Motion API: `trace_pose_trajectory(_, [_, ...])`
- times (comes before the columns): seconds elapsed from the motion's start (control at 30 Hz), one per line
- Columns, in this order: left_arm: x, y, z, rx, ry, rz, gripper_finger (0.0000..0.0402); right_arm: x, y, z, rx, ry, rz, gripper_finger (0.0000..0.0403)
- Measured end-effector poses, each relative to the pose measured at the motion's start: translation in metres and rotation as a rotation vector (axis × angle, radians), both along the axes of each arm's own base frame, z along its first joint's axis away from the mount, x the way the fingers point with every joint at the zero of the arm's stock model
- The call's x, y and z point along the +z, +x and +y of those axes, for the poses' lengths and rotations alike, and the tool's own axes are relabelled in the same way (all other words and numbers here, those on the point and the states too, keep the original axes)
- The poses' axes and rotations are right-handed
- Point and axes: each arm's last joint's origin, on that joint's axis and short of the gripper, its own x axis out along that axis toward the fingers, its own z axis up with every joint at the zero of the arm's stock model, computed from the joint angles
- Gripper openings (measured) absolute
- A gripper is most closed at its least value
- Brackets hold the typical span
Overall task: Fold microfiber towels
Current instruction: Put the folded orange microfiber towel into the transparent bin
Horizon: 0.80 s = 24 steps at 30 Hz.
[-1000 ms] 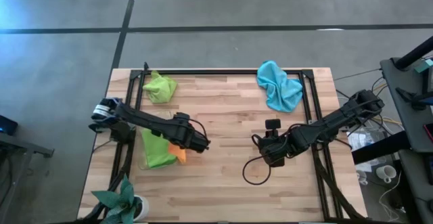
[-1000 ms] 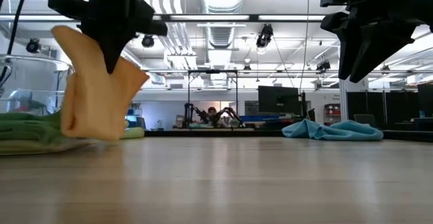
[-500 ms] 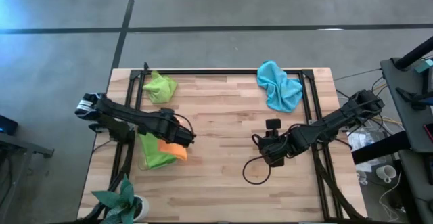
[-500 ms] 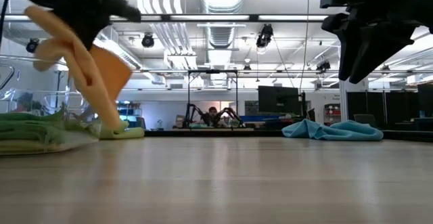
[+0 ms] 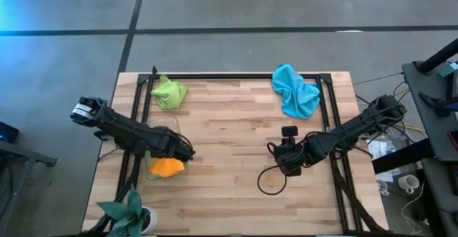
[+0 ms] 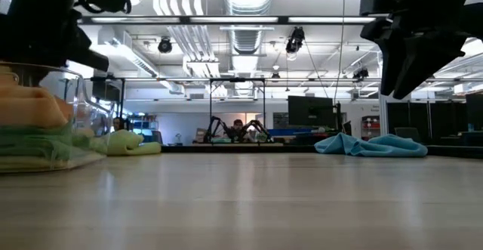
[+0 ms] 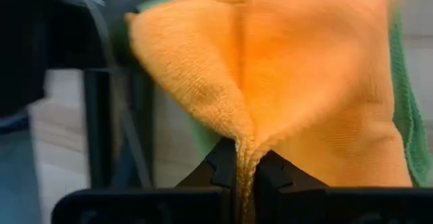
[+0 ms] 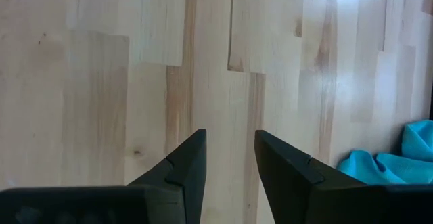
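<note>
Progress: stacking under way; by my reading roughly two cloths handled, two not yet seen to
Left gripper (image 7: pixel 245 176): clenched on a pinch of the orange towel (image 5: pixel 167 167), fabric bunched between the jaws in the left wrist view
Orange towel: at the left side of the table (image 5: pixel 236 122), lying on a green towel (image 7: pixel 404 109) whose edge shows under and beside it
Container: clear bin (image 6: pixel 84 125) seems to hold the orange-on-green stack in the low view; walls hard to trace from above
Right gripper (image 8: pixel 230 163): released, jaws parted, holding nothing, hovering over bare wood right of centre; waiting
Light blue towel (image 5: pixel 295 91): crumpled at the far right of the table, unfolded, well apart from both grippers
Lime green towel (image 5: pixel 169 92): crumpled at the far left corner, unfolded
Yellow towel: not made out in any view
Plant (image 5: pixel 129 210): near left corner, beside the stack, not part of the job
Done, as judged: green cloth laid flat; orange one placed on it but not yet let go
Left, as judged: release orange, then fold blue and lime green
Risk: orange cloth may drag when the jaws lift
</note>
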Motion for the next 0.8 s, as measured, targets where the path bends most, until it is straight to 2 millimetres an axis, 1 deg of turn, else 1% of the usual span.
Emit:
trace_pose_trajectory(0.1, [-0.015,0.002,-0.001,0.006,-0.010,-0.030,0.0000,-0.001,0.000,0.000,-0.006,0.002,-0.003,0.0123])
trace_pose_trajectory(0.17, [-0.023,0.001,-0.002,0.010,-0.018,-0.012,0.0000,-0.002,-0.001,0.000,-0.006,0.002,-0.002,0.0123])
trace_pose_trajectory(0.27, [-0.028,-0.001,-0.002,0.015,-0.028,0.017,0.0000,-0.004,0.000,0.000,-0.006,0.004,-0.006,0.0123])
trace_pose_trajectory(0.4, [-0.029,-0.002,-0.002,0.010,-0.025,0.031,0.0007,-0.004,0.000,0.000,-0.006,0.007,-0.013,0.0123])
trace_pose_trajectory(0.57, [-0.027,-0.007,0.000,-0.046,-0.025,0.091,0.0047,-0.001,0.009,0.004,0.048,0.031,-0.092,0.0123])
trace_pose_trajectory(0.67, [-0.021,-0.010,0.001,-0.089,-0.021,0.135,0.0081,0.002,0.018,0.008,0.113,0.042,-0.168,0.0123])
trace_pose_trajectory(0.8, [-0.010,-0.010,0.003,-0.188,-0.010,0.121,0.0131,0.009,0.032,0.009,0.154,0.051,-0.300,0.0123])
